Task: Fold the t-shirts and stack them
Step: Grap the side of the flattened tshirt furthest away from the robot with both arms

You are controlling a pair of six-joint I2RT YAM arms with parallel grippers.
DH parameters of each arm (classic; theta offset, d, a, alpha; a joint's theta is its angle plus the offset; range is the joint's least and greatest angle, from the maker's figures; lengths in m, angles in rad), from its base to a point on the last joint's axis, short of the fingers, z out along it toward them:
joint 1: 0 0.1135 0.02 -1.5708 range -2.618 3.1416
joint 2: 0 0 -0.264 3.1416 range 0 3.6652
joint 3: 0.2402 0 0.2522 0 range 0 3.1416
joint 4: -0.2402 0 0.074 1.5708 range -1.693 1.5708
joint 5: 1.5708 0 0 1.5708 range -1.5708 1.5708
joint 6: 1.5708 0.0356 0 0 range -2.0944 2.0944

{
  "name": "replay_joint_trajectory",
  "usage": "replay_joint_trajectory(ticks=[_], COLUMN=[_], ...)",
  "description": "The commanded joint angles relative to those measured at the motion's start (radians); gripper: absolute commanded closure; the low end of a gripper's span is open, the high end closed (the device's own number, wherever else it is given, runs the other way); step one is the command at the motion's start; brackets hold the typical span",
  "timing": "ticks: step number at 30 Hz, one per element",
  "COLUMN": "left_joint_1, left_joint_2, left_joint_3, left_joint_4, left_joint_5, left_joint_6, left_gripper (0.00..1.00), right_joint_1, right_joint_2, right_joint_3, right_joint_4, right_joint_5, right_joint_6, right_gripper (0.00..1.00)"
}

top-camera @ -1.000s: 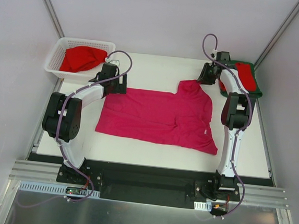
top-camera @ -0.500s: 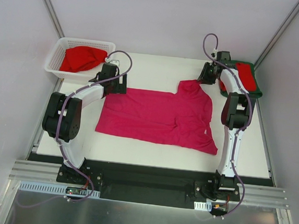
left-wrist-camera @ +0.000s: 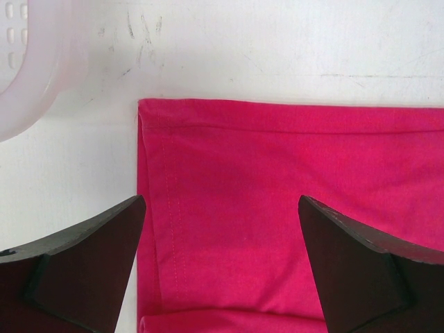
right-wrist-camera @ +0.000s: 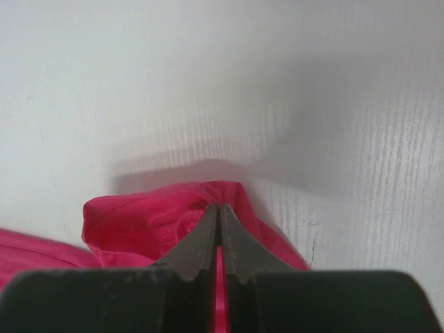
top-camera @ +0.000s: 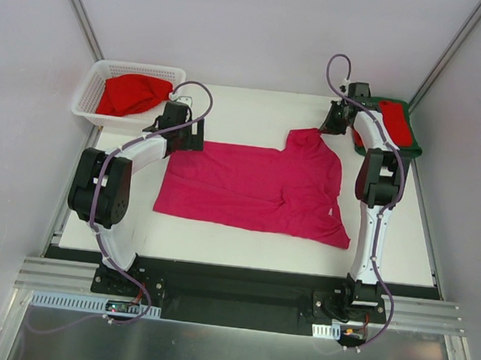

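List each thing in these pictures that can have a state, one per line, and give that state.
pink t-shirt: spread out flat, one far corner bunched up
loose red t-shirt: crumpled, unfolded, in the basket
basket: upright, holding one shirt
stacked red t-shirt: folded, on top of the dark green t-shirt
dark green t-shirt: underneath, only its edge shows
left gripper: open, over the pink t-shirt's corner
right gripper: shut on the pink t-shirt's bunched corner

right hand [top-camera: 330,123] | edged slightly away | pink t-shirt [top-camera: 257,186] sleeve corner unchanged

Bright even light; soft shadows; wrist-view fingers [left-wrist-camera: 80,267] sharp.
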Motion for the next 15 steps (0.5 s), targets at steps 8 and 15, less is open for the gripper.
replay_joint_trajectory(ticks=[8,15], left_joint_1=[-0.006,-0.008], left_joint_2=[-0.019,-0.024], left_joint_3=[0.006,0.009], left_joint_4=[0.004,0.004], left_joint_5=[-0.025,-0.028], left_joint_6=[0.01,0.016], left_gripper=[0.07,0.07], right_joint_1=[-0.008,-0.009], right_joint_2=[-0.011,-0.008], right_joint_3=[0.023,0.022], right_joint_4=[0.008,0.006], right_joint_5=[-0.011,-0.029], right_joint_6=[0.006,0.006], right_gripper=[0.64,0.63])
